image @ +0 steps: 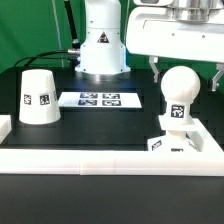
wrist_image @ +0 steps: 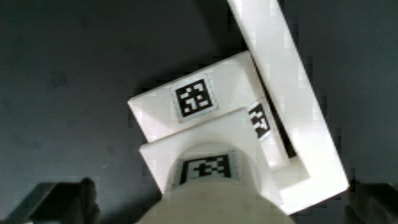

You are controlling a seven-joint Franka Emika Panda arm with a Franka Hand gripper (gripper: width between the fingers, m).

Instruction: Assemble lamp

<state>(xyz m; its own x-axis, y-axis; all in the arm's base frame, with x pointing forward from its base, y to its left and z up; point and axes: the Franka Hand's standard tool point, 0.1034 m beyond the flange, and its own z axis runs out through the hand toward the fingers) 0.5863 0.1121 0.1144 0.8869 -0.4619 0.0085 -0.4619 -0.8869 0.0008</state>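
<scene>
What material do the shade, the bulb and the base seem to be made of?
Shade: matte white, probably plastic; even, dull surface without gloss.
Bulb: the same matte white, likely plastic; smooth ball with soft shading.
Base: matte white block, crisp edges; plastic likely, not certain.
Each carries a printed tag.

The bench (image: 30, 140) is a dark, matte surface. The truncated-cone shade (image: 39, 97) stands directly on it toward the exterior view's left, narrow end up, a tag on its side. The marker board (image: 99, 99) lies flat just beside the shade, nearer the middle, in front of the robot's pedestal (image: 101, 55). A white raised border (image: 110, 159) runs along the front and up both sides of the bench. The blocky base (image: 179, 140) sits in the border's corner at the exterior view's right, touching the wall, with the bulb (image: 180, 92) standing upright on it.
</scene>
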